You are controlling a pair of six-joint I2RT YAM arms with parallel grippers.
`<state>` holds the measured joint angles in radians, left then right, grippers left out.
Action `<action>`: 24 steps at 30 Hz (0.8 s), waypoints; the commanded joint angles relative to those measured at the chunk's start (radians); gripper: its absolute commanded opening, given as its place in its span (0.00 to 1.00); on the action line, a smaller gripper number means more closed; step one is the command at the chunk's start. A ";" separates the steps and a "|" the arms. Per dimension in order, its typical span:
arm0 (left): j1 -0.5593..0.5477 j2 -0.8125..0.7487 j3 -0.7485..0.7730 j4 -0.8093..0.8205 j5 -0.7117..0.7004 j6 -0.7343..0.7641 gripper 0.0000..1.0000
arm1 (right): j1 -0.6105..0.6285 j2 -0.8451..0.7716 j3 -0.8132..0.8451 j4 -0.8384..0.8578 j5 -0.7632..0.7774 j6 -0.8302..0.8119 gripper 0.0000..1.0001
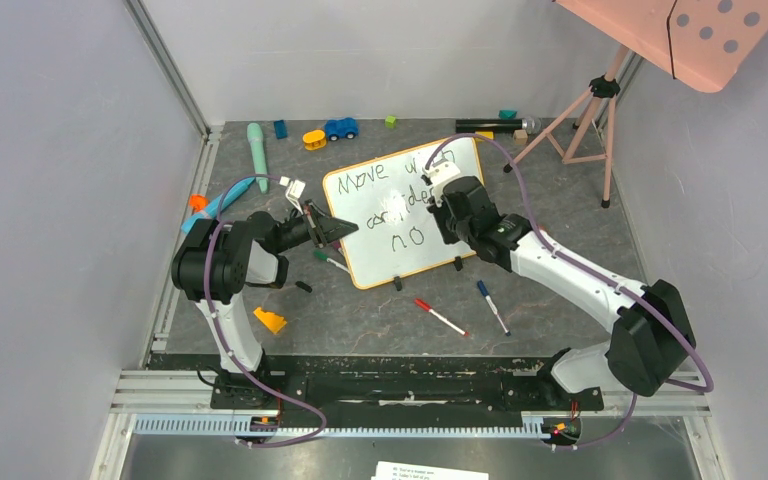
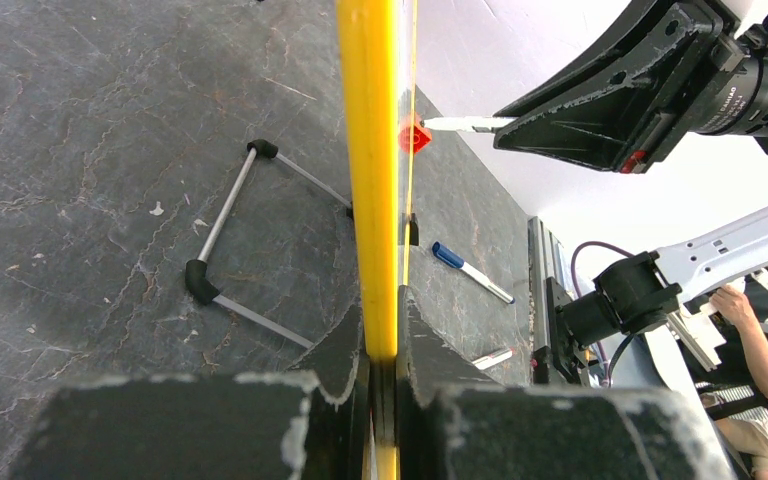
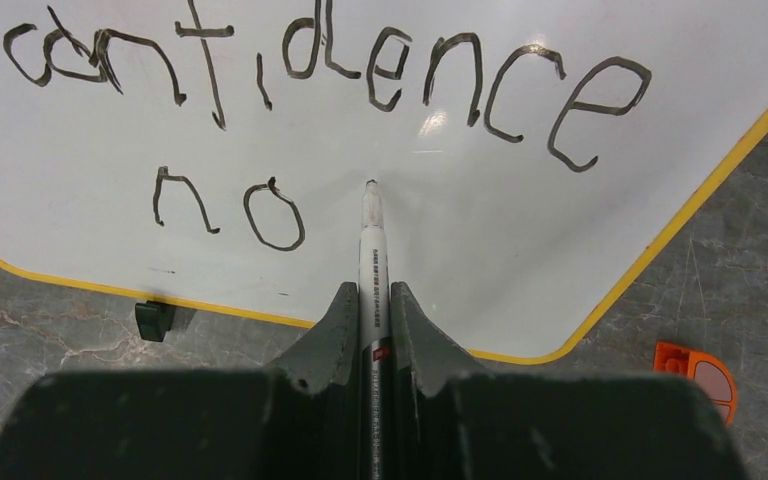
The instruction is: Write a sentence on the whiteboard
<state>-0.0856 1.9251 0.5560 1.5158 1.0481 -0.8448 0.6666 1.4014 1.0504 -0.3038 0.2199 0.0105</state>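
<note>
The whiteboard (image 1: 415,262), white with an orange frame, stands tilted on the dark table between my two arms. The sentence (image 3: 330,70) is in dark marker: "Move" on the top row (image 1: 355,182), "confidence" below it, then "no" (image 3: 230,205). My left gripper (image 1: 345,228) is shut on the board's left edge (image 2: 370,150), one finger on each face (image 2: 382,330). My right gripper (image 3: 373,300) is shut on a white marker (image 3: 371,240). The marker's tip sits at the board's surface just right of "no". The right gripper (image 1: 440,212) hides part of the lettering from above.
A red-capped marker (image 1: 440,317) and a blue-capped marker (image 1: 492,307) lie in front of the board. A green-capped marker (image 1: 330,260) lies by its left corner. An orange block (image 1: 269,320) sits near the left arm. Toys (image 1: 340,128) and a pink tripod (image 1: 590,110) stand behind.
</note>
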 commanded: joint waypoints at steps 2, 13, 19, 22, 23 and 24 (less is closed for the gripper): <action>-0.003 0.010 -0.013 0.041 -0.034 0.195 0.02 | 0.002 -0.021 -0.014 0.029 -0.039 0.015 0.00; -0.003 0.011 -0.011 0.041 -0.034 0.194 0.02 | 0.003 -0.003 -0.020 0.037 -0.059 0.016 0.00; -0.003 0.012 -0.011 0.041 -0.033 0.194 0.02 | 0.003 0.018 -0.013 0.054 -0.061 0.016 0.00; -0.003 0.011 -0.011 0.041 -0.033 0.194 0.02 | 0.003 0.030 -0.012 0.063 -0.059 0.017 0.00; -0.003 0.012 -0.011 0.041 -0.033 0.194 0.02 | 0.002 0.033 -0.012 0.064 -0.057 0.016 0.00; -0.003 0.012 -0.010 0.042 -0.035 0.194 0.02 | 0.003 0.037 -0.014 0.064 -0.054 0.018 0.00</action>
<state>-0.0856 1.9251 0.5560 1.5158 1.0481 -0.8448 0.6666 1.4227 1.0298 -0.2863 0.1692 0.0166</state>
